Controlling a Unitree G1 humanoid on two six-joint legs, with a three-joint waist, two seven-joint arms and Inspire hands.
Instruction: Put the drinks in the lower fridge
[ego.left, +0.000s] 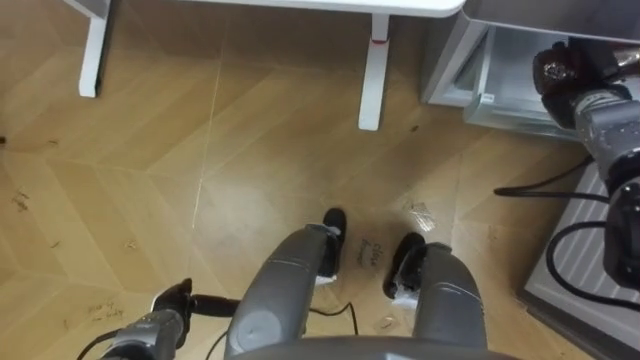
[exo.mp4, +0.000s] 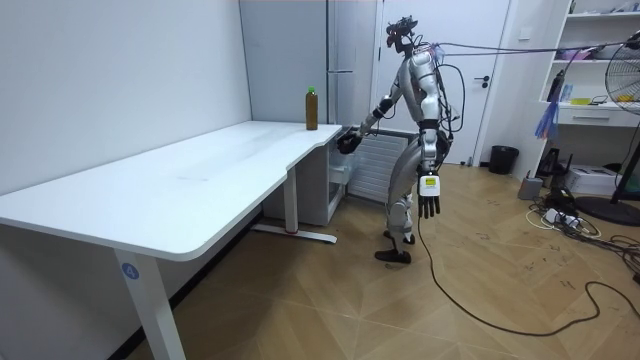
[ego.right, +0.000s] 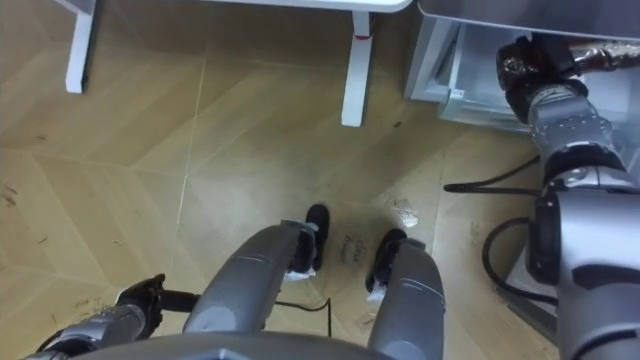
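well, the robot stands upright on both feet on the wooden herringbone floor (ego.left: 200, 160) at the far end of the long white desk with white metal legs (exo.mp4: 200, 172), facing that end of it. the drink, a brown bottle with a green cap (exo.mp4: 311, 107), stands upright on the desk's far corner, resting on the top, and neither hand holds it. just past that corner of the desk rises the tall grey fridge (exo.mp4: 345, 45), and its lower compartment (ego.left: 505, 85) stands open close beside the desk's leg. the right hand (ego.left: 562, 68) is stretched out from the body to the mouth of that open compartment. it shows as a dark shape, and i cannot tell whether its fingers are curled or straight, nor whether anything is in it. the left hand (exo.mp4: 430, 196) hangs at the robot's side, away from the desk, with its fingers straight, pointing down, loose and empty. further from the desk, along the back wall, a small black bin (exo.mp4: 503, 159) sits near a white door (exo.mp4: 487, 80), and a white shelf unit (exo.mp4: 598, 70) has a standing fan (exo.mp4: 625, 75) near it.
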